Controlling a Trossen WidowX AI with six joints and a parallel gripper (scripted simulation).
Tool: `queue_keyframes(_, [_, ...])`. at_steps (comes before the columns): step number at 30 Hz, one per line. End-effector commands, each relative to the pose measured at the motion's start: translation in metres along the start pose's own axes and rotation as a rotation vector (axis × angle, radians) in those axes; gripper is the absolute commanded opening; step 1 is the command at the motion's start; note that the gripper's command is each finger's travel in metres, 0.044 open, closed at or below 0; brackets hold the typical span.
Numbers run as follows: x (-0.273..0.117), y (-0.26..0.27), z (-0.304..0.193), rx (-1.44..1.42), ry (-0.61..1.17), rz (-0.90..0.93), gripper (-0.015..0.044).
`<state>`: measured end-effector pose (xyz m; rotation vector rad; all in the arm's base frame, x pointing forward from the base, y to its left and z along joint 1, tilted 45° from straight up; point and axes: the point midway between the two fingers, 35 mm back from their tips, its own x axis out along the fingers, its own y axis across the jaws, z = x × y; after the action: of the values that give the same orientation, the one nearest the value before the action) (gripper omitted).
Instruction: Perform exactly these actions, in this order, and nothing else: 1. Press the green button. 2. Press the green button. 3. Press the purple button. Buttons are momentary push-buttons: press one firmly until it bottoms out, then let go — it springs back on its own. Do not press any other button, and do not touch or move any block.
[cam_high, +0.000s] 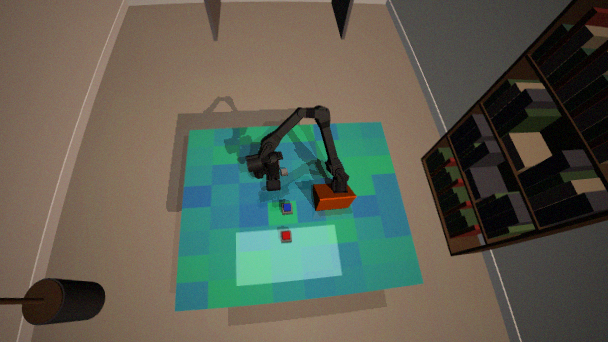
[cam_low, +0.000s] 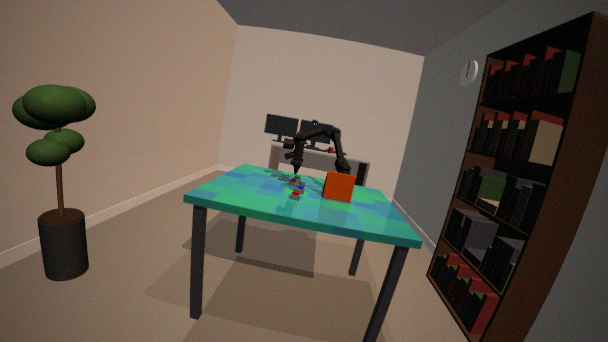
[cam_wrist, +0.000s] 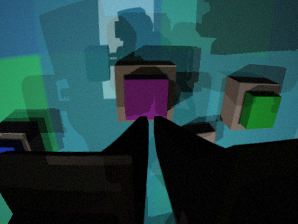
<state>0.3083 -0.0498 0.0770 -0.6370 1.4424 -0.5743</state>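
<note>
From above, the arm's gripper (cam_high: 272, 186) is seen over the patchwork table (cam_high: 390, 260), near the blue button (cam_high: 287, 207). At the wrist, closed, empty fingers are aimed at the purple button (cam_wrist: 147, 96), with the green button (cam_wrist: 260, 110) alongside.

Your top view looks steeply down on the whole blue-green chequered table top (cam_high: 215, 280), from far overhead. Your exterior view stands far off across the room, near table height, facing that table (cam_low: 250, 197). Your wrist view looks down, close, sharing the square purple button (cam_wrist: 147, 96).
</note>
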Motion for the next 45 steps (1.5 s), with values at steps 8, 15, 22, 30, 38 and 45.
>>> queue_keyframes(8, [0.018, 0.001, 0.002, -0.005, -0.015, -0.005, 0.0020])
queue_keyframes(15, [0.029, 0.001, 0.002, -0.005, -0.015, -0.005, 0.0020])
queue_keyframes(22, [0.040, 0.000, 0.002, -0.005, -0.015, -0.007, 0.0020])
queue_keyframes(30, [0.041, 0.000, 0.002, -0.005, -0.015, -0.007, 0.0020])
queue_keyframes(38, [0.041, 0.000, 0.002, -0.005, -0.015, -0.007, 0.0020])
queue_keyframes(45, [0.018, 0.001, 0.002, -0.003, -0.015, -0.004, 0.0020])
